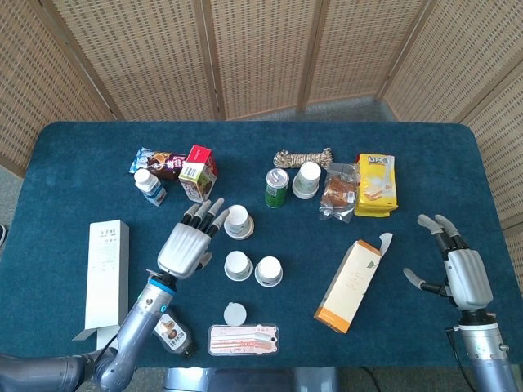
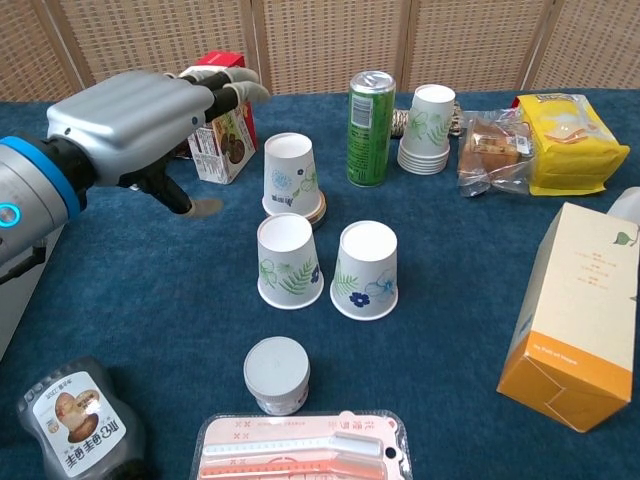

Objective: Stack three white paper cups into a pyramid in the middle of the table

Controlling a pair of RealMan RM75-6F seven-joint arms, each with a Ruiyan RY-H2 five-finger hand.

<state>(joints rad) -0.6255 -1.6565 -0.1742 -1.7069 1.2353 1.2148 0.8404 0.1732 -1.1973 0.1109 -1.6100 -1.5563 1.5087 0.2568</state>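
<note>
Two upside-down white paper cups with leaf and flower prints stand side by side mid-table: a left cup (image 2: 287, 260) (image 1: 238, 265) and a right cup (image 2: 366, 269) (image 1: 268, 271). Just behind them a third inverted cup (image 2: 291, 177) (image 1: 238, 220) stands on a brown disc. My left hand (image 2: 150, 120) (image 1: 189, 240) hovers to the left of this third cup, fingers spread, holding nothing and not touching it. Far away at the table's right edge, my right hand (image 1: 456, 268) is open and empty.
A green can (image 2: 370, 127) and a stack of spare cups (image 2: 428, 130) stand behind. Snack boxes (image 2: 215, 118) and a small bottle (image 1: 149, 187) lie at back left. An orange carton (image 2: 578, 315), a yellow packet (image 2: 567, 129), a grey lid (image 2: 277, 372) and a toothbrush pack (image 2: 300, 450) sit around.
</note>
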